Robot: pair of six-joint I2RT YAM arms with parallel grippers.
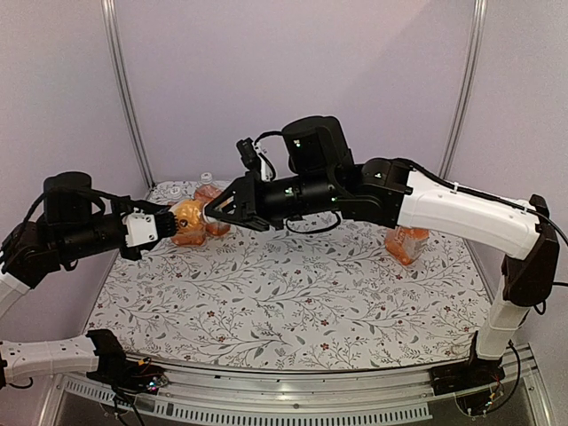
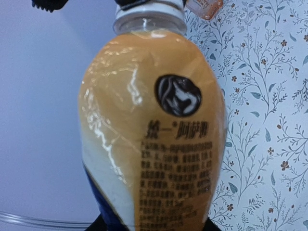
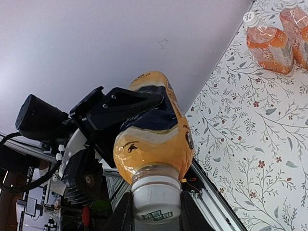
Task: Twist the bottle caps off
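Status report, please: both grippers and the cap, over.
Left gripper shut on orange bottle. Right gripper shut on its white cap. Nothing blocks either arm.

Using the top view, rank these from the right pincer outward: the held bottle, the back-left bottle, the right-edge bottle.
1. The held bottle: at the right pincer, which grips its cap; the left pincer holds its body.
2. The back-left bottle: just behind.
3. The right-edge bottle: far across, by the right wall.
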